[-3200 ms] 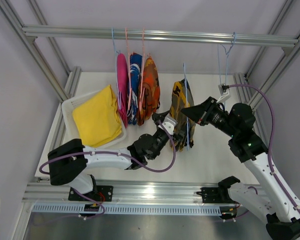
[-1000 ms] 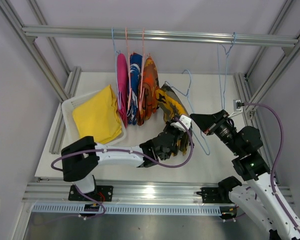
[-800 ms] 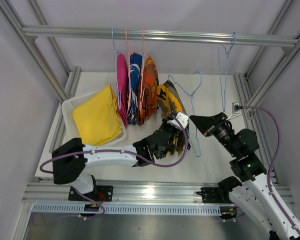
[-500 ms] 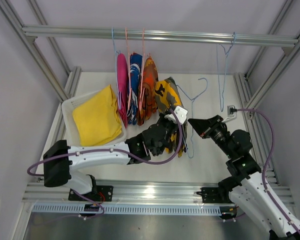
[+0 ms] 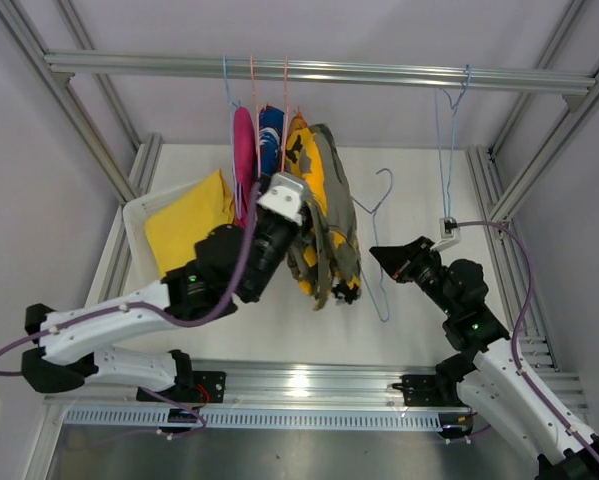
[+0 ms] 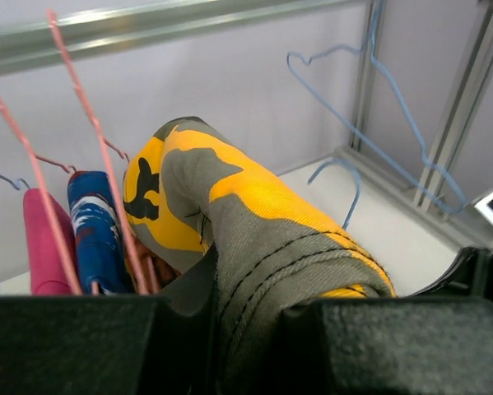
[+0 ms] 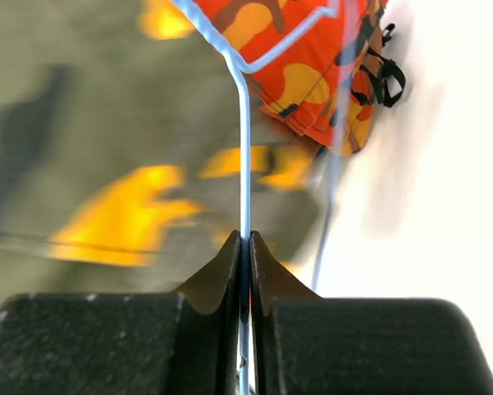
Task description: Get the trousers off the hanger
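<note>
**Top external view.** The left gripper (image 5: 297, 212) is clamped on the soft yellow-and-dark camouflage trousers (image 5: 331, 235), lifted high and touching the garments on the aluminium rail (image 5: 319, 71). The right gripper (image 5: 382, 254) pinches a thin light-blue wire hanger (image 5: 371, 212) just beside that pair, and the cloth appears to be off the wire. The plain yellow trousers (image 5: 184, 238) lie in the white plastic tray (image 5: 137, 213). The magenta pink pair (image 5: 242, 140) and the blue-and-white patterned pair (image 5: 270, 122) hang on their hangers. A second blue hanger (image 5: 443, 150) hangs bare on the rail.

**Left wrist view.** The dark fingers (image 6: 73, 341) press from both sides on a fold of the camouflage pair (image 6: 230, 189).

**Right wrist view.** The jaws are together on the hanger wire (image 7: 244, 148). The orange camouflage trousers (image 7: 304, 49) hang behind it.

**Progress, as judged.** One pair is binned and a second is freed but not yet deposited. Three pairs remain hung.
</note>
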Action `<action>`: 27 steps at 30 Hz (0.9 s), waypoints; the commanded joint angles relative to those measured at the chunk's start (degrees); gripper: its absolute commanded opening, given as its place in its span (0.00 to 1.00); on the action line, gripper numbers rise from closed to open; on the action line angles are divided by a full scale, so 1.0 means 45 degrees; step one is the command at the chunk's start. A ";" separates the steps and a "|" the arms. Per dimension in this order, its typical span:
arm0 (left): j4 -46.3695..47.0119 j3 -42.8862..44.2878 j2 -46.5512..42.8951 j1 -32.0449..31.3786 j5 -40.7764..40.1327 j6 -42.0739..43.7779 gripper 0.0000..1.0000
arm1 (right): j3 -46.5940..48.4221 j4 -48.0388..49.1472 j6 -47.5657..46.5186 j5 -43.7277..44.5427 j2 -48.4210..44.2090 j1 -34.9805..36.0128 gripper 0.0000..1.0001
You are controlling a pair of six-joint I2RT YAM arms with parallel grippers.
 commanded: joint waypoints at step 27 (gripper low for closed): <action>-0.1951 0.5497 -0.5104 -0.0117 0.0168 0.1073 0.01 | -0.1101 0.0388 -0.1245 0.0102 0.0272 -0.0026 0.00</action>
